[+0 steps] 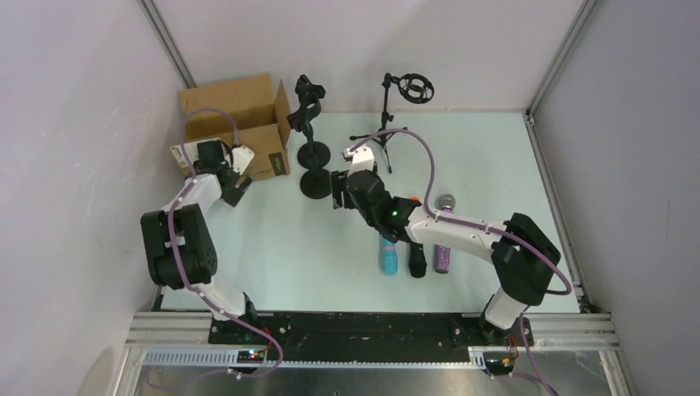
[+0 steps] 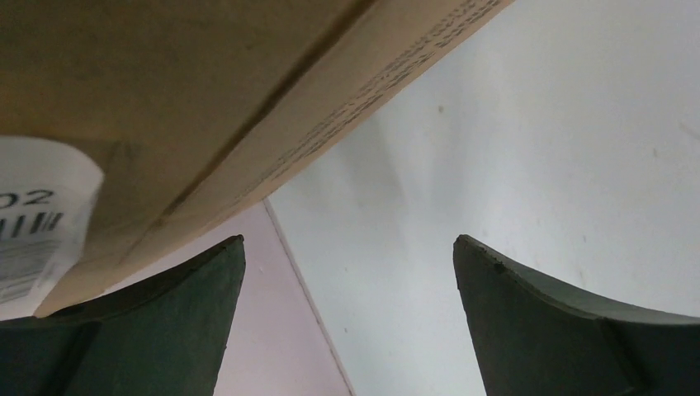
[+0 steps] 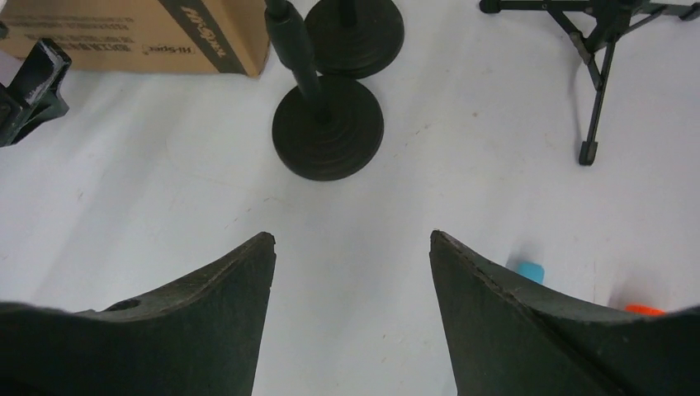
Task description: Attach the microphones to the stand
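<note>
Three microphones lie side by side on the table near the right arm: a turquoise one [image 1: 387, 256], an all-black one [image 1: 417, 259] with an orange-red end [image 1: 413, 199], and a glittery purple one [image 1: 443, 247] with a silver mesh head. Two black round-base stands [image 1: 315, 183] with clips [image 1: 304, 103] stand at the back centre, and a tripod stand [image 1: 383, 124] with a shock mount to their right. My right gripper [image 1: 337, 191] is open and empty, just right of the nearer round base [image 3: 328, 126]. The turquoise tip [image 3: 528, 271] and orange tip [image 3: 642, 309] peek past its right finger. My left gripper [image 1: 239, 191] is open and empty beside the cardboard box.
An open cardboard box [image 1: 239, 124] stands at the back left; its side fills the upper left of the left wrist view [image 2: 165, 107]. Walls close in the table on the left, back and right. The left gripper shows at the left edge of the right wrist view [image 3: 29, 91].
</note>
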